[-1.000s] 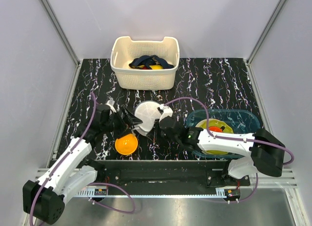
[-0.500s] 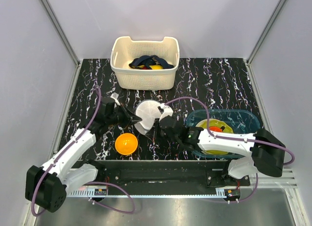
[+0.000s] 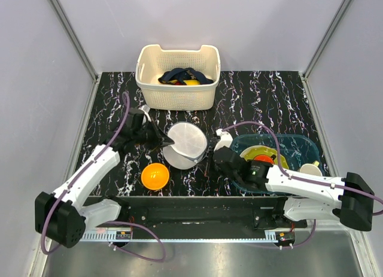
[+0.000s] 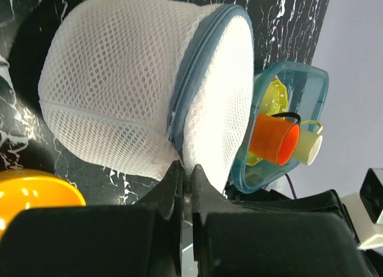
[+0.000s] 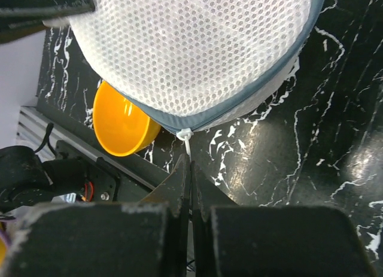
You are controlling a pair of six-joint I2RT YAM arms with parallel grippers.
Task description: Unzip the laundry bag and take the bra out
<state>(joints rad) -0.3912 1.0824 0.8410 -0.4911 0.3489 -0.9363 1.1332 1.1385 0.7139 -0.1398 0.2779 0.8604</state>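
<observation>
The laundry bag [image 3: 187, 144] lies on the tabletop [image 3: 269, 103] between both hands, beside the orange bowl [image 3: 155, 176], tipped so one round face looks up. From above we see that pale disc and part of the bag's side. Our wrist views show the left hand [image 4: 187, 172] pinched on mesh beside the zip [image 4: 191, 67], and the right hand [image 5: 190, 163] closed on the white zip pull [image 5: 187, 139].
</observation>
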